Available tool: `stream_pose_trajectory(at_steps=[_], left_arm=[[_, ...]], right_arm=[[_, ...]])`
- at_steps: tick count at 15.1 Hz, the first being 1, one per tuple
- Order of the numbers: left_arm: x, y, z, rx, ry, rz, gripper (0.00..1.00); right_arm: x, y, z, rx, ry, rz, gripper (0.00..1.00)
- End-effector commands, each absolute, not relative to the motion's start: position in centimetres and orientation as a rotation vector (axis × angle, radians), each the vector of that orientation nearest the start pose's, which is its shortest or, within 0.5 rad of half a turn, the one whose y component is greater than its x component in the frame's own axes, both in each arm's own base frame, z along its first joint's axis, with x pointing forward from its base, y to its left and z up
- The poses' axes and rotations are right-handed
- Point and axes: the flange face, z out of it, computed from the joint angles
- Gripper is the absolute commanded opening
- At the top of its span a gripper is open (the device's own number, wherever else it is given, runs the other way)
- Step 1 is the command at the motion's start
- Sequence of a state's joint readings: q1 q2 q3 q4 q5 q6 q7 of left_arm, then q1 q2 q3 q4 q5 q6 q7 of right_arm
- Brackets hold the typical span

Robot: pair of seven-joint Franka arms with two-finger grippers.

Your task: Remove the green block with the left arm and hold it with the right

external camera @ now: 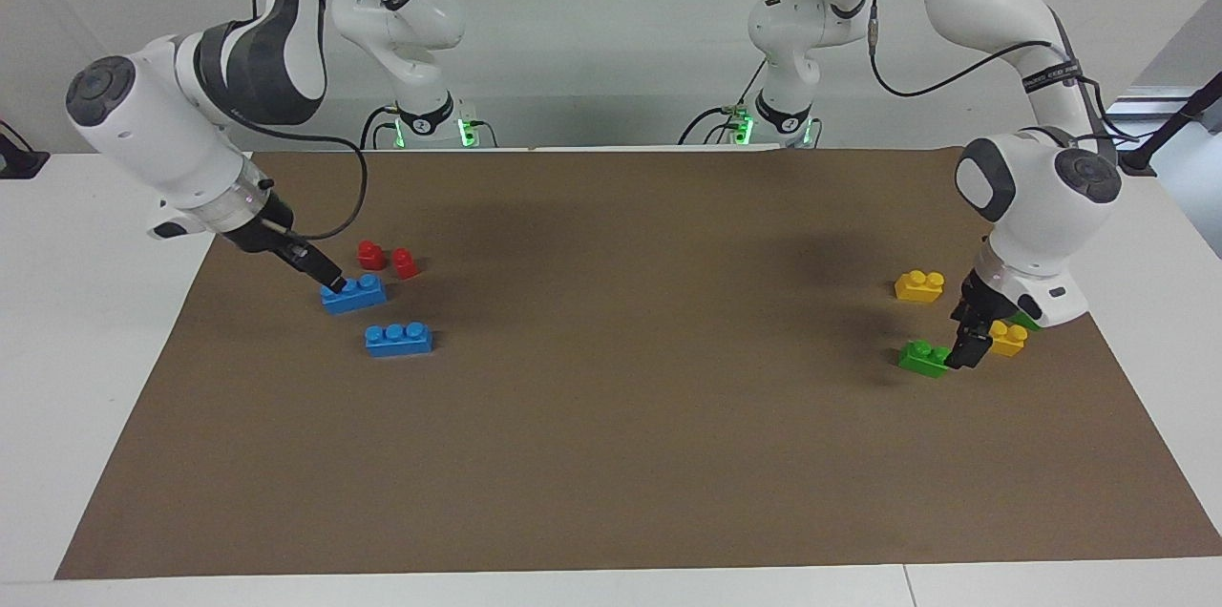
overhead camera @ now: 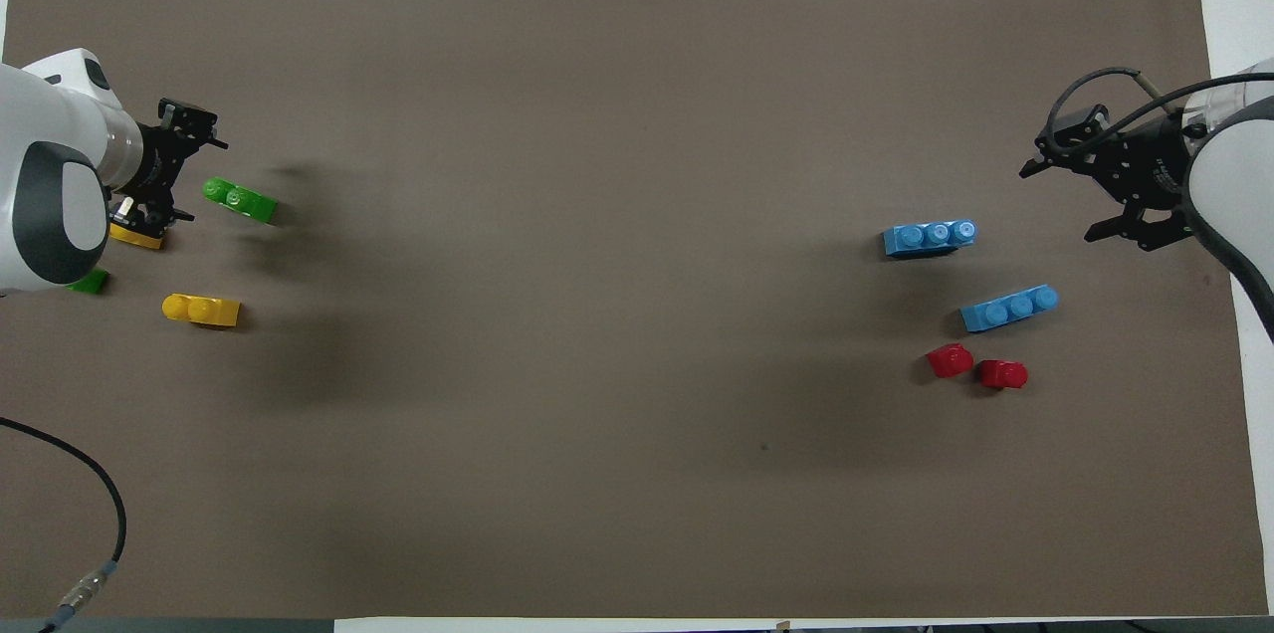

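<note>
The green block lies on the brown mat at the left arm's end of the table; it also shows in the overhead view. My left gripper is in the air near it, between it and a yellow brick. In the overhead view the left gripper is open and holds nothing. My right gripper is at the right arm's end of the table, high above the table, clear of a blue three-stud brick. In the overhead view the right gripper is open and empty.
A second green brick is mostly hidden under the left arm. Another yellow brick lies nearer to the robots. A second blue brick and two red pieces lie at the right arm's end of the table. The mat's edge is close by.
</note>
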State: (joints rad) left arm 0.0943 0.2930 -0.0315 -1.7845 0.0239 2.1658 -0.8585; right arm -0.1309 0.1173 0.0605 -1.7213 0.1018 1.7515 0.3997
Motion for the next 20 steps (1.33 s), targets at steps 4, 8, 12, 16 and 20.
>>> stream_pose_trajectory(at_steps=[4,8,12,16,20], left_arm=[[61.0,4.2,45.7,-2.96,-0.835,-0.099,1.0],[59.3,4.0,48.2,-2.999,-0.51,-0.021,1.0],[57.0,3.2,51.9,-3.027,-0.214,0.058,1.0],[55.4,0.6,54.7,-3.062,-0.184,0.063,1.0],[54.3,-0.8,56.7,-3.079,-0.076,0.135,1.0]], right_arm=[[55.5,0.0,56.6,-3.143,0.209,0.113,1.0],[55.1,-1.4,57.6,-3.14,0.166,0.142,1.0],[55.0,-1.9,58.1,-3.125,0.176,0.161,1.0],[55.1,-2.8,58.1,-3.126,0.2,0.159,1.0],[55.1,-2.9,58.0,-3.129,0.204,0.159,1.0]])
